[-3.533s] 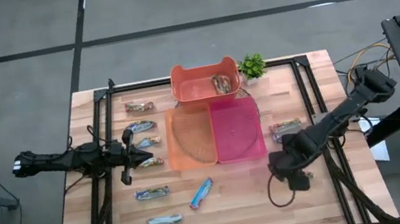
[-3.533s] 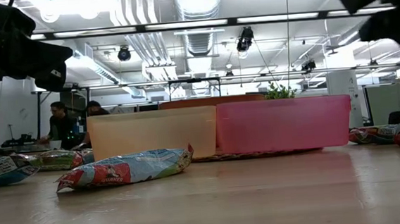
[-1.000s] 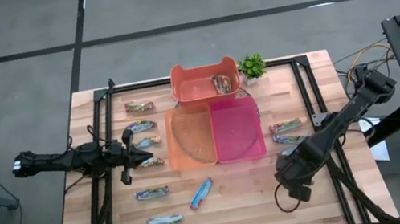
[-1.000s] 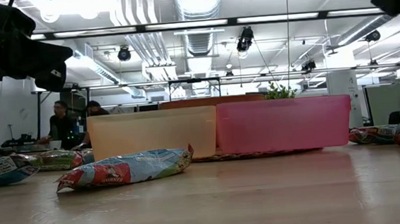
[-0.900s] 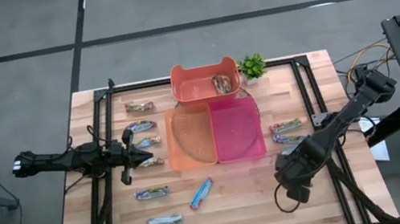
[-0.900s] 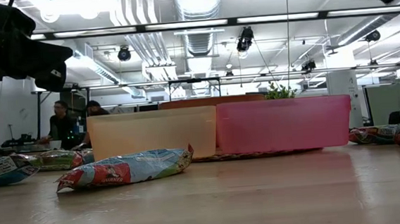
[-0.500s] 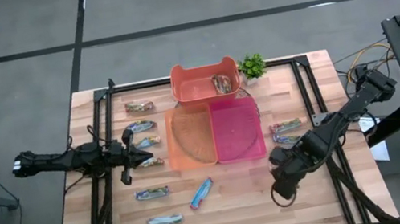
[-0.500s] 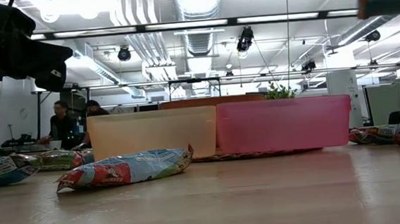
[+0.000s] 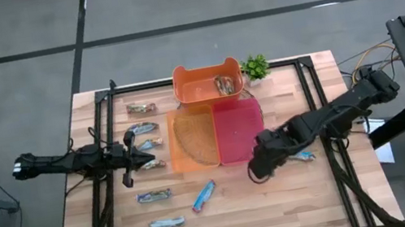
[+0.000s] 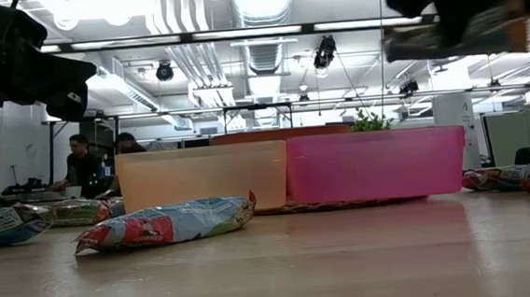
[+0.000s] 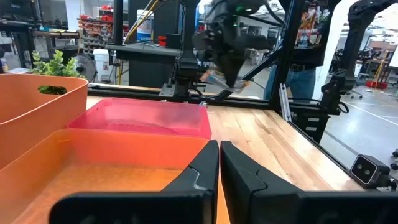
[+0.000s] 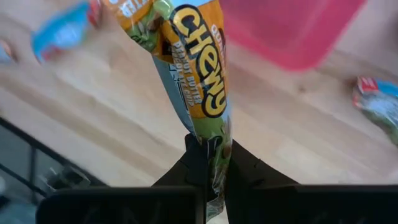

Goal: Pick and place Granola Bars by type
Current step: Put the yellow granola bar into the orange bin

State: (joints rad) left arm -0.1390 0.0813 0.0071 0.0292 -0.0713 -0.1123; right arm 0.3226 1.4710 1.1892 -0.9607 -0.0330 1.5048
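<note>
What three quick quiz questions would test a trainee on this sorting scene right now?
1. True or false: the right hand is shut on a bar.
2. Which container already holds a bar? A) the pink bin B) the orange bin C) the orange tub beside the plant
3. Fill in: the left hand hovers over the bars on the table's ____ side.

Key: 1 true; the bar hangs in the closed fingers above the table, near the pink bin's front corner. 2 C. 3 left; it is shut and holds nothing.
</note>
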